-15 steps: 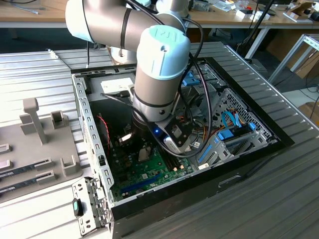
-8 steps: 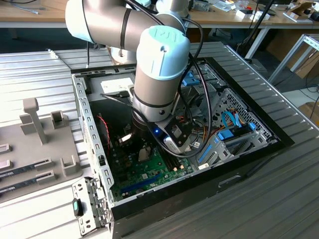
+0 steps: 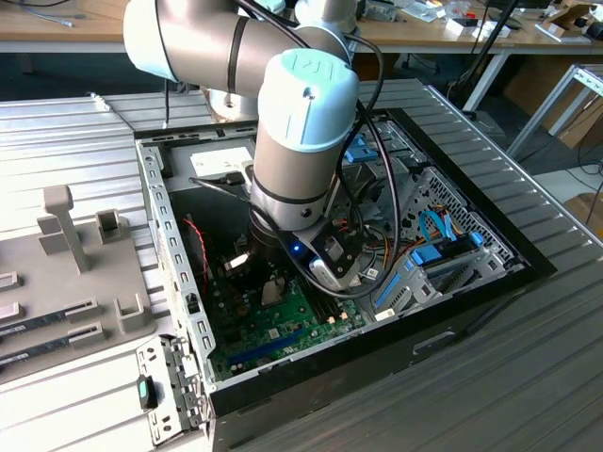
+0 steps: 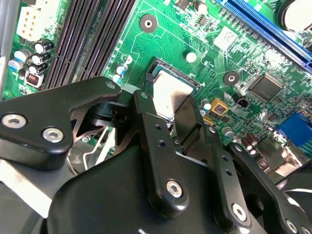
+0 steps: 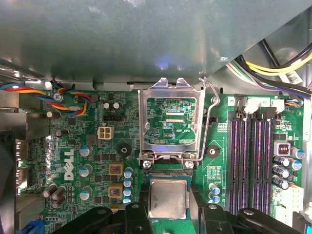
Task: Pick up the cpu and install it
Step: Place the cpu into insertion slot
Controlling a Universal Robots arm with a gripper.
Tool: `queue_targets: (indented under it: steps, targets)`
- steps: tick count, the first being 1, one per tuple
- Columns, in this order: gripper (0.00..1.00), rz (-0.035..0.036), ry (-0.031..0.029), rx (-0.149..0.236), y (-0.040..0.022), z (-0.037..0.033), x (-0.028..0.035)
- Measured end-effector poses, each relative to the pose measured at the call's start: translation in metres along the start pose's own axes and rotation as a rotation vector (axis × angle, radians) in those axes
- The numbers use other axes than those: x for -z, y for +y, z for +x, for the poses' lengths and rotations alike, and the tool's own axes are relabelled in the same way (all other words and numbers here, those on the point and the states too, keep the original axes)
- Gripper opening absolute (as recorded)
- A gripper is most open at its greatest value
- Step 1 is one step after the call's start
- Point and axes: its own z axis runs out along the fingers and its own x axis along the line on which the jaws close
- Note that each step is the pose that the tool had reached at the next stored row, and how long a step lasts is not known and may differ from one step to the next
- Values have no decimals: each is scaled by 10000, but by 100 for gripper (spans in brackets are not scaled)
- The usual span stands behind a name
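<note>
Fingers (image 4: 156,141) of the gripper (image 5: 168,207) pinch the cpu (image 5: 167,198) from two sides, holding it low at the bottom centre of the first wrist view, just over the green motherboard (image 5: 219,170). The socket's metal lid (image 5: 170,122) stands flipped open above it in that picture. In the second wrist view the cpu (image 4: 168,95) seems to sit at the socket, though whether it is seated is hard to tell. In the exterior view the arm (image 3: 301,132) reaches down into the open computer case (image 3: 174,254).
</note>
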Motion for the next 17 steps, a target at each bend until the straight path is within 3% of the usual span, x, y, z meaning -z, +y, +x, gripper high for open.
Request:
queue_targets:
  steps: [4, 6, 11, 17]
  targets:
    - [42, 2, 2, 0, 0, 0, 0]
    - [50, 0, 0, 0, 0, 0, -1]
    - [50, 1, 1, 0, 0, 0, -1]
    - [50, -73, 0, -1, -1, -13, 29]
